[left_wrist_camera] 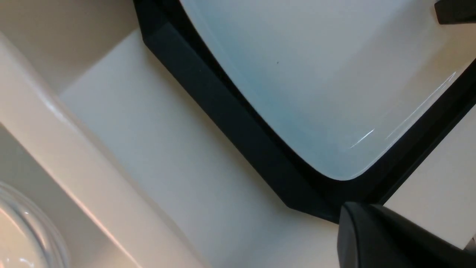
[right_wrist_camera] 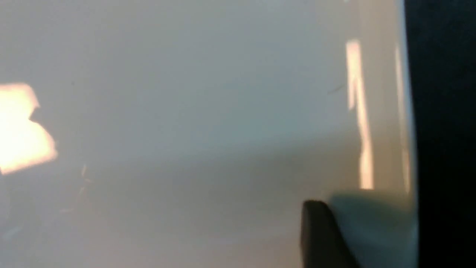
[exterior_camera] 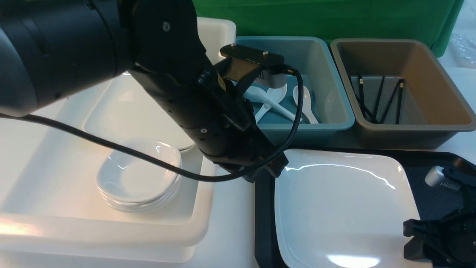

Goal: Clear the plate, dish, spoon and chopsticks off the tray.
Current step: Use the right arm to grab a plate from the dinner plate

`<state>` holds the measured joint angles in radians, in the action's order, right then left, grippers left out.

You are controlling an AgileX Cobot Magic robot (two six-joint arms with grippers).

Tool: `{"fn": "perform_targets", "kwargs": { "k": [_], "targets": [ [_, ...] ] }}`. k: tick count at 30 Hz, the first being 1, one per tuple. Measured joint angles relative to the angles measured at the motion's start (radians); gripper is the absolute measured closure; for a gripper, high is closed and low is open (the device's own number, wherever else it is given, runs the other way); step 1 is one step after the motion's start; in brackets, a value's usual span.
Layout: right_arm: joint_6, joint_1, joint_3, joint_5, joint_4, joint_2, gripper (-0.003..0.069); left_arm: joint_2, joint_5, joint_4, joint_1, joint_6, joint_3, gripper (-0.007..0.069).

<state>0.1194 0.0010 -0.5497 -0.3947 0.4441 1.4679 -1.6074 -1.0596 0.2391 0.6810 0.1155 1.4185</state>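
Plate (exterior_camera: 342, 201) glossy white, squarish, rounded corners, tray (exterior_camera: 264, 208) black plastic, raised rim

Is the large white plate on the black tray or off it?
On it: the plate lies flat inside the tray, within its black rim, in the front view.

The plate (exterior_camera: 342, 197) is shiny white and smooth, and lights shine back off it. The tray (exterior_camera: 264, 216) is black plastic with a smooth rim and a rough floor. The stacked small dishes (exterior_camera: 139, 178) are shiny white too. The white tub (exterior_camera: 111, 234), blue tub (exterior_camera: 319, 130) and brown tub (exterior_camera: 409, 136) look like smooth, dull plastic.
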Motion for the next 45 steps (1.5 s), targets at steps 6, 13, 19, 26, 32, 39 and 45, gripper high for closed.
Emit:
{"fn": "perform_targets", "kwargs": {
  "k": [6, 13, 19, 26, 32, 39, 45],
  "targets": [
    [0.033, -0.006, -0.004, 0.0, 0.02, -0.002, 0.0456, 0.0, -0.005, 0.0, 0.0, 0.0, 0.0, 0.0622],
    [0.056, -0.007, 0.005, -0.087, 0.005, -0.068, 0.0464, 0.0, -0.012, -0.034, 0.0, 0.0, 0.0, 0.0622],
    [0.057, -0.007, 0.008, -0.168, -0.014, -0.264, 0.0549, 0.0, -0.019, -0.054, 0.0, 0.0, 0.0, 0.0622],
    [0.045, -0.007, 0.008, -0.194, -0.01, -0.43, 0.0593, 0.0, -0.003, -0.065, 0.0, 0.0, 0.0, 0.0622],
    [0.021, -0.007, 0.008, -0.197, -0.013, -0.441, 0.0595, 0.0, 0.013, -0.081, 0.0, -0.008, 0.0, 0.0622],
    [0.003, -0.007, -0.077, -0.264, -0.029, -0.441, 0.0603, 0.019, 0.014, -0.232, -0.026, -0.134, 0.0, 0.0622],
    [0.003, -0.007, -0.164, -0.322, -0.051, -0.441, 0.0603, 0.098, 0.036, -0.239, -0.1, -0.153, 0.0, 0.0622]
  ]
}}
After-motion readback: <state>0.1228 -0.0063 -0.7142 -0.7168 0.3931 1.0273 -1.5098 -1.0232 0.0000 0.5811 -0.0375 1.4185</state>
